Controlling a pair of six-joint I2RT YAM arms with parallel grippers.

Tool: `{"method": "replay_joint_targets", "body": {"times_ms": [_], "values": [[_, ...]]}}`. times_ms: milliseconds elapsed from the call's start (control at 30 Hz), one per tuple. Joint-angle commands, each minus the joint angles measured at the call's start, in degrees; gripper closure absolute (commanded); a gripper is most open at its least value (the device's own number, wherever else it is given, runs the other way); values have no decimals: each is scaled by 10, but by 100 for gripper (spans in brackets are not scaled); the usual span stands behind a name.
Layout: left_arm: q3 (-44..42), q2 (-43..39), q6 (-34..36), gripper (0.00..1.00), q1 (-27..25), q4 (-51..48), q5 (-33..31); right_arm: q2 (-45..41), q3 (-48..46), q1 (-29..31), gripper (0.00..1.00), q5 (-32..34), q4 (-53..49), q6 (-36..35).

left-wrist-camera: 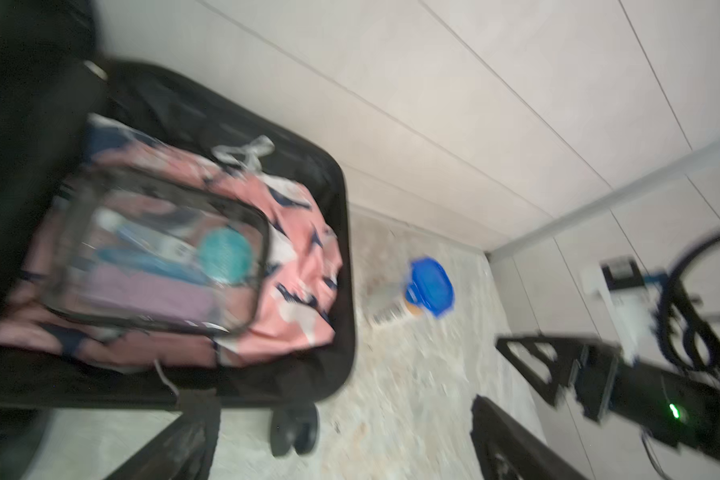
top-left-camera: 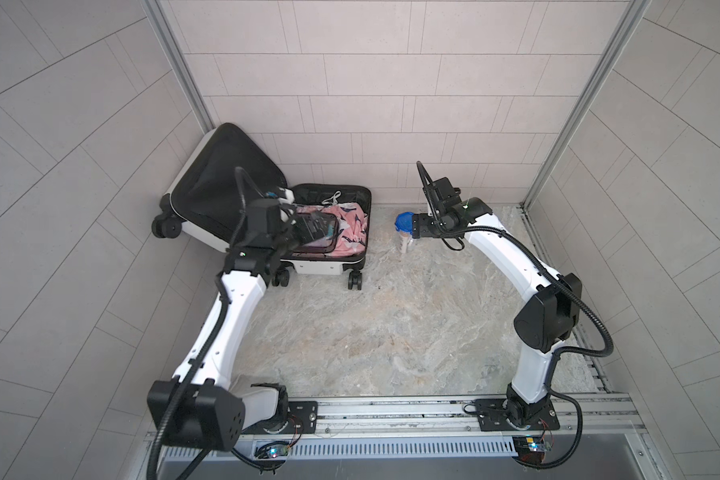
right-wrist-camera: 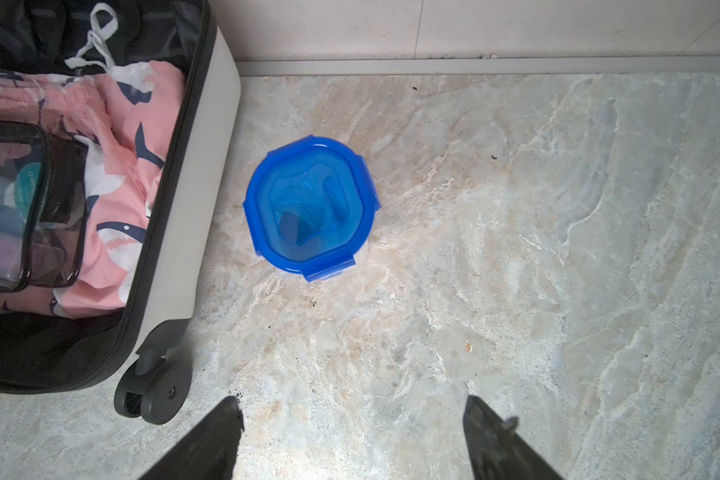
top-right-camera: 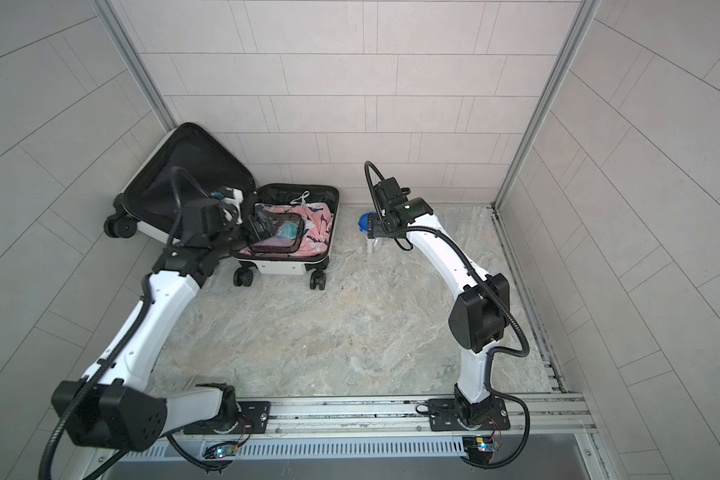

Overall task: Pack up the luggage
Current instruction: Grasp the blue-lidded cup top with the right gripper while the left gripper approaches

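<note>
Both top views: soft, even light, kinda flat, no hard shadows, only faint shade under luggage (top-left-camera: 321, 268) on marble floor (top-left-camera: 350, 332). Wide-lens warp bends side walls (top-left-camera: 59, 166) toward edges. My left wrist view is mess: motion smear everywhere, luggage, clear pouch (left-wrist-camera: 154, 249), blue lid (left-wrist-camera: 431, 286) all streaky, no crisp edge anywhere. Right wrist view way better: blue lid sharp, floor veins clear, brighter patch on floor near my right fingertips (right-wrist-camera: 213, 440), corners dimmer. Fingertips themselves soft, too close to focus.
</note>
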Motion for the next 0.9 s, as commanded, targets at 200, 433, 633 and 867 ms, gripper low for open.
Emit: {"method": "replay_joint_targets", "body": {"times_ms": [200, 433, 633, 867], "values": [[-262, -169, -96, 0, -178, 131, -178, 92, 80, 5, 0, -3, -53, -91], [-340, -216, -119, 0, -200, 112, -196, 183, 195, 9, 1, 23, -100, -124], [-347, -206, -119, 0, -203, 112, -192, 271, 329, 10, 1, 40, -157, -144], [-334, -184, -119, 0, -203, 113, -185, 302, 346, 11, 1, 70, -126, -164]]}}
